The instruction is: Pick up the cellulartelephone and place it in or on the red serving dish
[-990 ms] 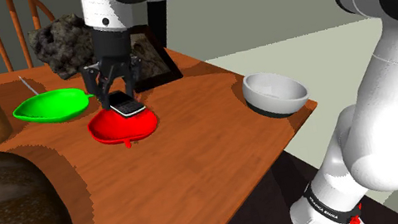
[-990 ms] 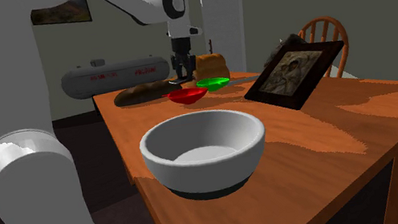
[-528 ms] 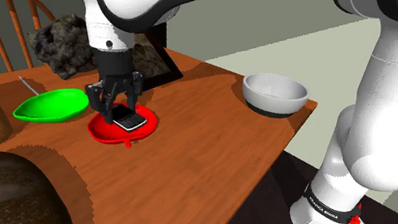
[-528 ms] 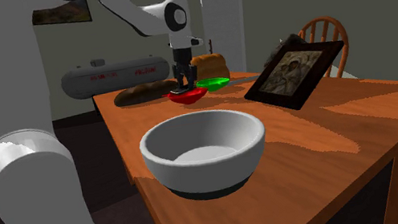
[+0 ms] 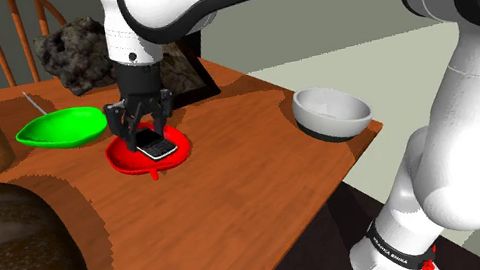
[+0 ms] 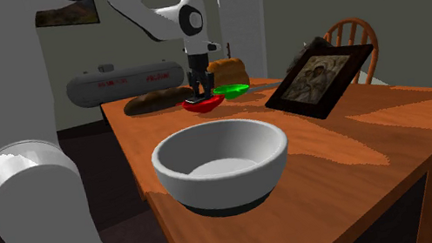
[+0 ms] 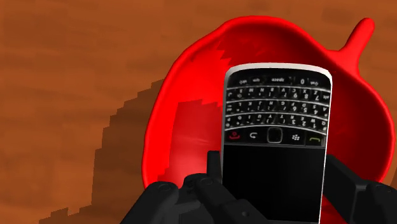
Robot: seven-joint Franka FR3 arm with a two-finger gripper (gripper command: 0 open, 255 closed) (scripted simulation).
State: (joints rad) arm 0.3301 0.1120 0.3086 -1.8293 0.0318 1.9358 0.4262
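One glossy black keypad phone, leaf-shaped red dish

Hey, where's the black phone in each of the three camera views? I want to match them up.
Shoulder view: left of centre, the phone sits in the claw, low over the red dish.
Second exterior view: at the table's far end, beneath the claw, too small to make out.
Wrist view: clasped between the fingers, keypad end farther from the claw, over the dish.
Shared landmark: the red dish.
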